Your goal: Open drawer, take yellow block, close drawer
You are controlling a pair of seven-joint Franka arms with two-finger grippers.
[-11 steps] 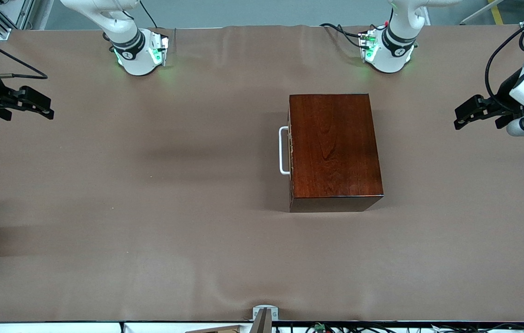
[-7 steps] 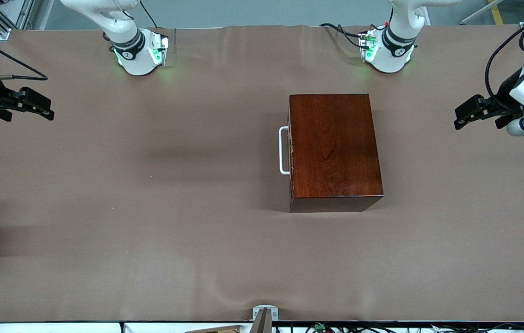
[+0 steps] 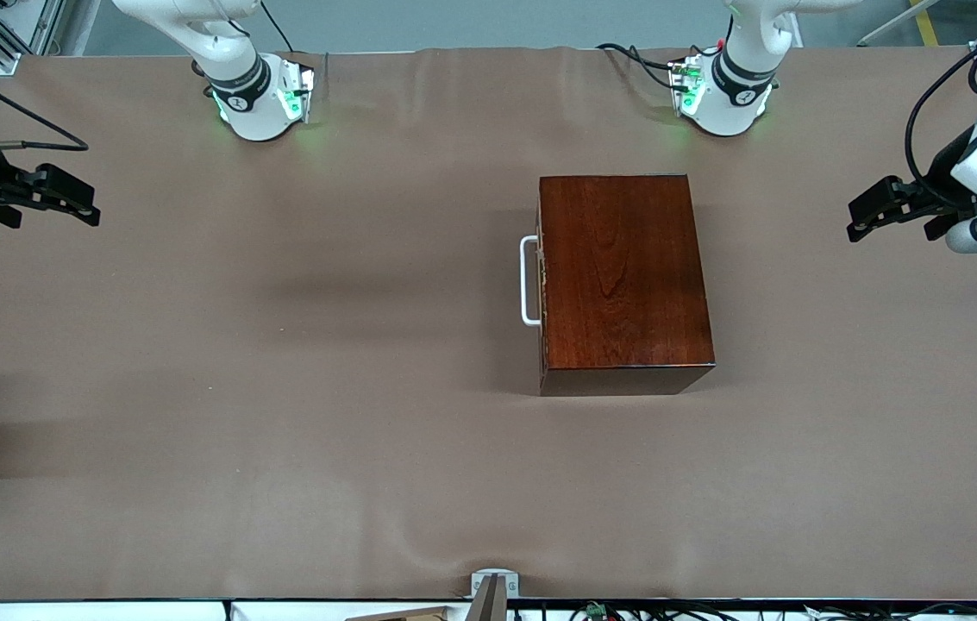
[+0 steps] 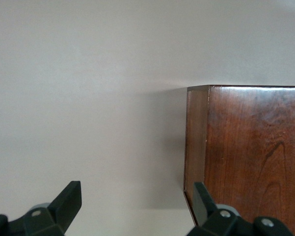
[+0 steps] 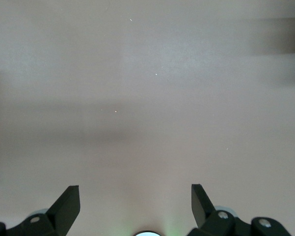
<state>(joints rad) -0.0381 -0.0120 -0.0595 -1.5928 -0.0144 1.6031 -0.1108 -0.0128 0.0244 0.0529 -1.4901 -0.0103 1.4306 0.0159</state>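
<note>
Drawer (image 3: 541, 280) is seen shut in the wooden box (image 3: 622, 276), between the spread, empty right gripper (image 3: 78, 200) and spread, empty left gripper (image 3: 866, 216), both held well apart from it.

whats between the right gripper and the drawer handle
Nothing: in the front view only bare brown table lies between the open right gripper, at its arm's end of the table, and the white handle of the shut drawer.

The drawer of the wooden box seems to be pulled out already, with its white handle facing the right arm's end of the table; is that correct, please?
Not quite: the drawer is shut, flush with the wooden box, as the front view shows. Its white handle does face the right arm's end of the table.
</note>
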